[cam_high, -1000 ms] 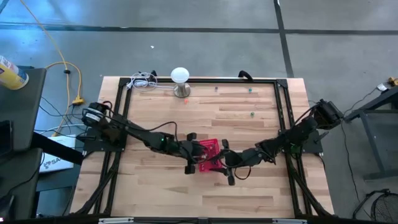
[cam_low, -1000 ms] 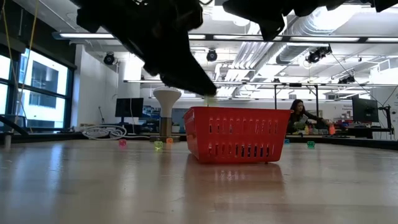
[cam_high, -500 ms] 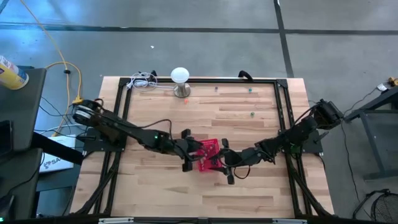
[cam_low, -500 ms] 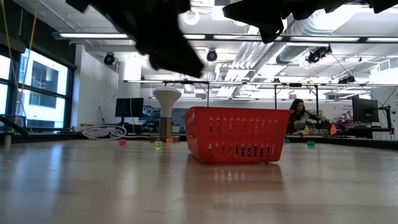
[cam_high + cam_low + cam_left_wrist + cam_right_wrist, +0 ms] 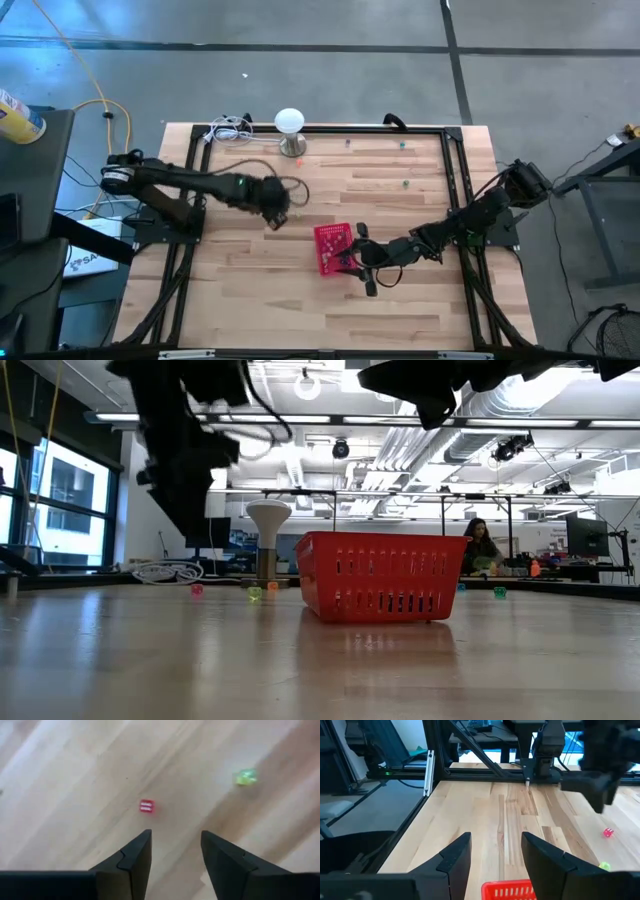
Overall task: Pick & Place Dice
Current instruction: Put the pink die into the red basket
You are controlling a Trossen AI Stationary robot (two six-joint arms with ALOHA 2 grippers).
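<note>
The red basket (image 5: 332, 248) stands on the wooden table near its middle. Tiny dice lie loose on the wood: a red one (image 5: 146, 806) and a green one (image 5: 246, 777) just ahead of my left gripper (image 5: 175, 835), others toward the far edge (image 5: 405, 183). My left gripper (image 5: 277, 216) hangs open left of the basket, pointing steeply down, with nothing between its fingers. My right gripper (image 5: 365, 260) hovers open at the basket's right side, above its rim (image 5: 510, 889), clear of it in the low view.
A white dome-topped lamp (image 5: 290, 124) and a coil of white cable (image 5: 230, 130) sit at the far edge. A black frame rail (image 5: 455, 180) runs around the table. More dice lie at the far right (image 5: 402, 145). A person sits in the room beyond (image 5: 480, 545).
My left gripper has left its place over the basket, going toward the table's left and far edges. It has rolled and tipped from slanting down to pointing steeply down. The basket and my right gripper have kept still.
</note>
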